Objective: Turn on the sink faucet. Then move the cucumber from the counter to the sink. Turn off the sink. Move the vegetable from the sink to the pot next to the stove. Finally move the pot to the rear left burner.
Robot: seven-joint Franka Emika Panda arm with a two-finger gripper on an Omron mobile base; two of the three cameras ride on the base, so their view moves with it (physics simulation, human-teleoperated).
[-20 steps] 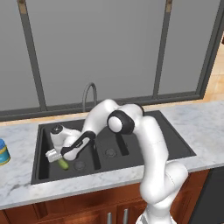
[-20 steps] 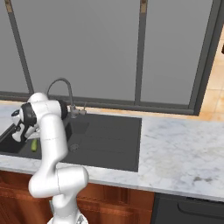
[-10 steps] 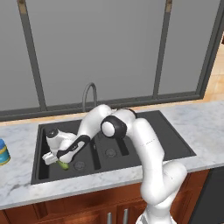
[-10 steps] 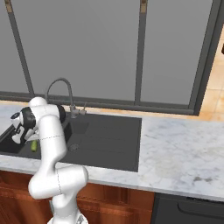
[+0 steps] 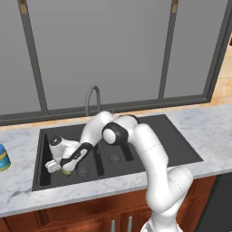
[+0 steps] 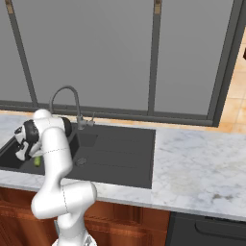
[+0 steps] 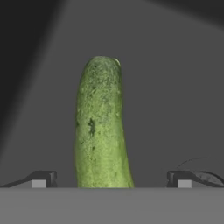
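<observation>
Seemingly past the halfway mark of the sink work, the left base view has the arm bent down into the large bowl at the lower left of the frame, where the gripper (image 5: 61, 166) hangs over the cucumber (image 5: 67, 172), a small green patch on the floor of the dark sink (image 5: 176, 140). The sink faucet (image 5: 92, 98) stands behind at centre, and no water can be made out at its spout, so whether it is off cannot be told. A small blue and yellow can (image 5: 3, 157) sits on the counter (image 5: 217, 122) at the far left edge. From the right base view, the same gripper (image 6: 25, 150) sits at the left edge of the frame with the cucumber (image 6: 36, 161) just below it in the bowl, and the faucet (image 6: 67, 103) arches at upper left. Looking along the hand, the cucumber (image 7: 100, 127) lies lengthwise up the centre of the frame between the two fingertips (image 7: 40, 178), which stand wide apart and clear of it on both sides: jaws released, nothing grasped. Judging from this, the vegetable has reached the sink; lifting it out, the pot and the burner remain.
</observation>
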